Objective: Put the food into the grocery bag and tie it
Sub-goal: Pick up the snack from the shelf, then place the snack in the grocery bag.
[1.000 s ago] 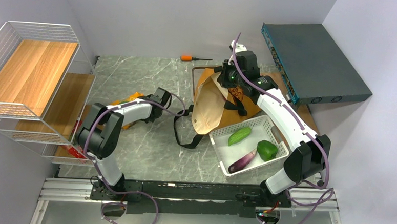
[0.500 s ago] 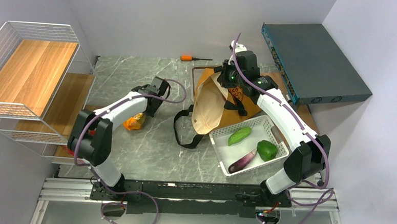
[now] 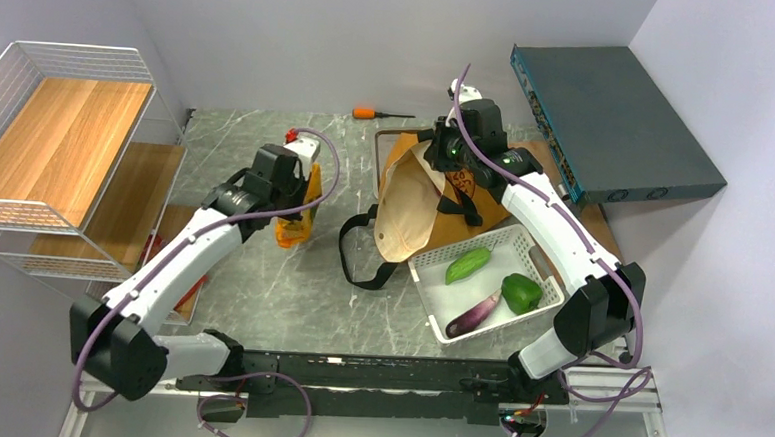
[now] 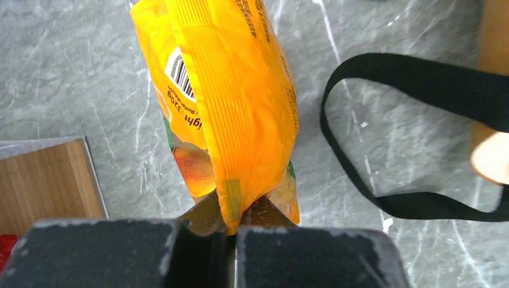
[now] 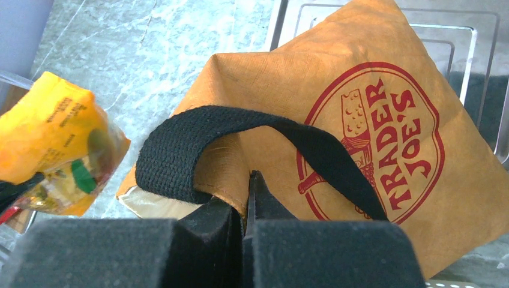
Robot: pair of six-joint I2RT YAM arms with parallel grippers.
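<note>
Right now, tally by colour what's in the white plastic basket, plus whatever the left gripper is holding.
Green vegetables (pale oblong one, dark bell pepper) in the white plastic basket: 2
Purple oblong vegetable, same basket: 1
Orange-yellow snack packet, pinched in the left gripper: 1
Total: 4

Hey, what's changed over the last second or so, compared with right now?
The left gripper, shut on the orange snack packet, carried it rightward and farther back, toward the grocery bag. Nothing was taken hold of or let go. The right gripper stayed clamped on the bag's edge, and the white basket did not move.
</note>
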